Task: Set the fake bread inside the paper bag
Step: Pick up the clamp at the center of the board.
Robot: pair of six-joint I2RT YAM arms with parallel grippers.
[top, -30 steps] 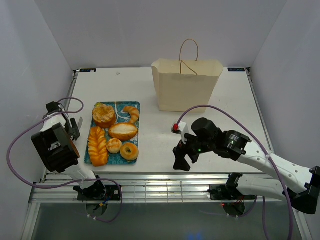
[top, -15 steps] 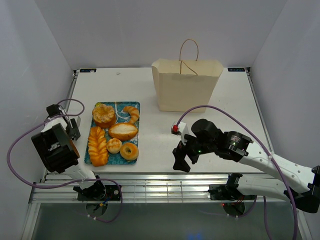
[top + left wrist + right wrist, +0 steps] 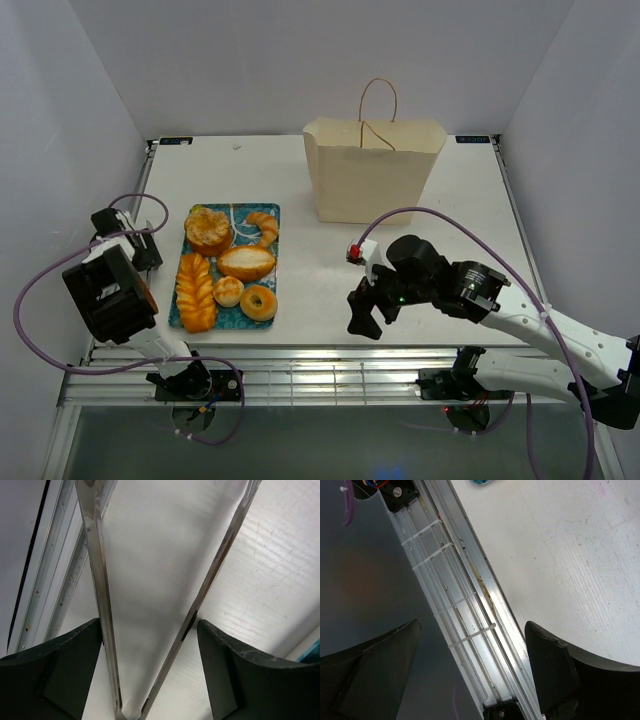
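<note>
The fake bread lies on a teal tray at the left: round pastry, croissant, oval roll, braided loaf, small bun and ring bagel. The paper bag stands upright and open at the back middle. My left gripper is open around metal tongs and closing, left of the tray, near the table's left edge. My right gripper is open and empty over the table's front edge, right of the tray.
The left wall and metal edge rail are close to the left gripper. A sliver of the tray shows at the right of the left wrist view. The front rail runs under the right gripper.
The right arm has hardly moved. The left gripper has moved a little towards the back. Bread and bag have not moved.
</note>
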